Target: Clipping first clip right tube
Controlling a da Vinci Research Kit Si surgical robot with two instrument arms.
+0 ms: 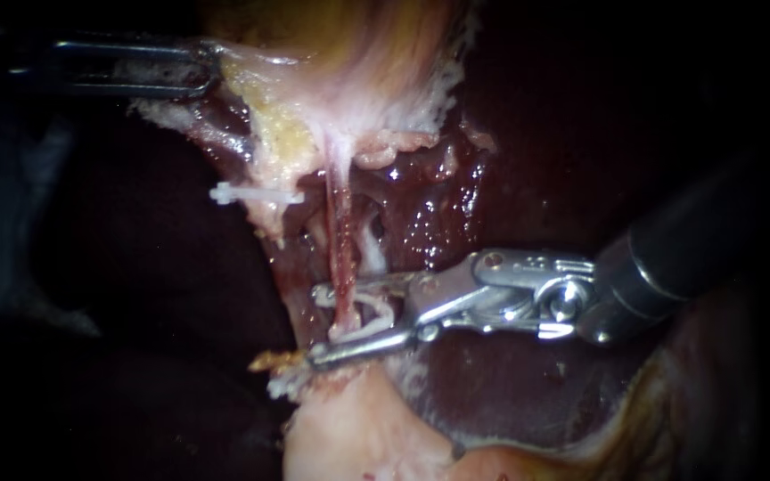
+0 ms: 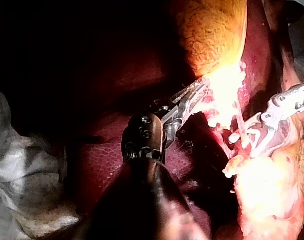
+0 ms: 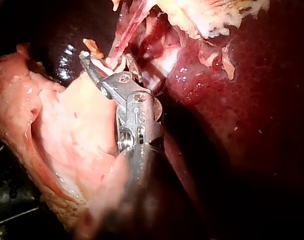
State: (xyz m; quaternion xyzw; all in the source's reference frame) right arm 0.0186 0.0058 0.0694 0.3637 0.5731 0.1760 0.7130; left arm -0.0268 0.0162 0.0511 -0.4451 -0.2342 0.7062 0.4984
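The gallbladder (image 1: 349,44) is gripped at its pale, ragged fringe by the closed end effector of the left instrument (image 1: 211,67). The pull appears meant to draw the strands below it straight and taut for access. The right tube (image 1: 342,258), a thin, reddish, glistening cord, is stretched downward from that fringe to a mass of pale, soft tissue (image 1: 358,428). It is straddled low down by the right instrument (image 1: 314,325). That end effector is set crosswise to the tube, and an open clip (image 1: 372,312), white and curved, is carried between its two bright metal jaws. The jaws are spread, with the tube lying in the gap, so the squeeze is judged not yet made. A white clip (image 1: 256,193), straight and closed, is seen across a paler strand just beside the tube, nearer the left instrument. Behind everything, the liver (image 1: 581,134) is shown as a dark maroon, wet, smooth surface.
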